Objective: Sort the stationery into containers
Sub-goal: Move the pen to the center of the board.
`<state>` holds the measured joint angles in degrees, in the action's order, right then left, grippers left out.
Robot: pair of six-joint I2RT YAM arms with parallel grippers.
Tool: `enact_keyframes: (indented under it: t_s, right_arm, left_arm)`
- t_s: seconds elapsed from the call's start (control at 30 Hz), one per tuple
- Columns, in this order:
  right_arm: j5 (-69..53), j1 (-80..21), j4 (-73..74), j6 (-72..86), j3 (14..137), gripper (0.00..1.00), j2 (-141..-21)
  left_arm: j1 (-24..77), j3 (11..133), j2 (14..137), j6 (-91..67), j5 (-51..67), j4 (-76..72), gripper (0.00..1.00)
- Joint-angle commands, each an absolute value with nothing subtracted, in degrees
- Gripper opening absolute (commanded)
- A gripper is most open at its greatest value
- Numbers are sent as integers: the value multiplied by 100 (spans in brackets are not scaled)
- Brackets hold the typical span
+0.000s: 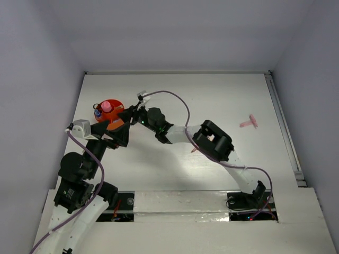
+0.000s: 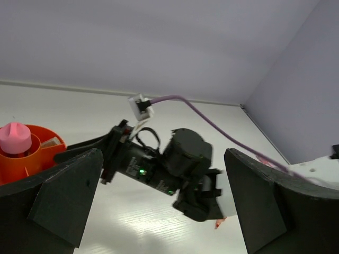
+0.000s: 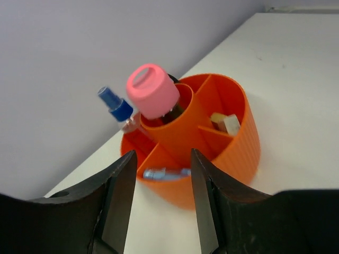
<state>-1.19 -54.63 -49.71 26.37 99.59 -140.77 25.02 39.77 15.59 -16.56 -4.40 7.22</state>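
Since the right hand (image 3: 162, 159) hangs spread & empty at the cup (image 3: 238, 148), drop-off looks done, so next it prob. must reach the far pink bit (image 1: 249, 123).

Orange-red ribbed cup (image 3: 238, 143), pink-capped tube (image 3: 152, 91) at centre, blue marker (image 3: 115, 104) at ten o'clock, beige piece (image 3: 225, 123) at three, pale-blue marker (image 3: 164, 172) at six, white table (image 1: 212, 95), purple cable (image 1: 169, 92)

I see a white glossy counter (image 1: 212, 95) under soft, even light, with faint shadows. Plain lilac-grey walls (image 1: 175, 32) close it in behind and on both sides. A metal rail (image 1: 285, 132) runs along the counter's right edge. A white taped strip (image 1: 180, 203) lines its near edge.
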Motion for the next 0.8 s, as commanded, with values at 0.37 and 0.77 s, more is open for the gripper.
enact_keyframes:
  t_s: [0.37,0.77]
  right_arm:
    - [1810,-5020,619,3372,5037,11,-8361]
    - [1127,-3068,2110,3349,4446,80,-7310]
  left_arm:
    - [2408,3244,2030,-2846,1686,-737,88]
    - [2460,2303,2839,-3664,2206,-2188,59]
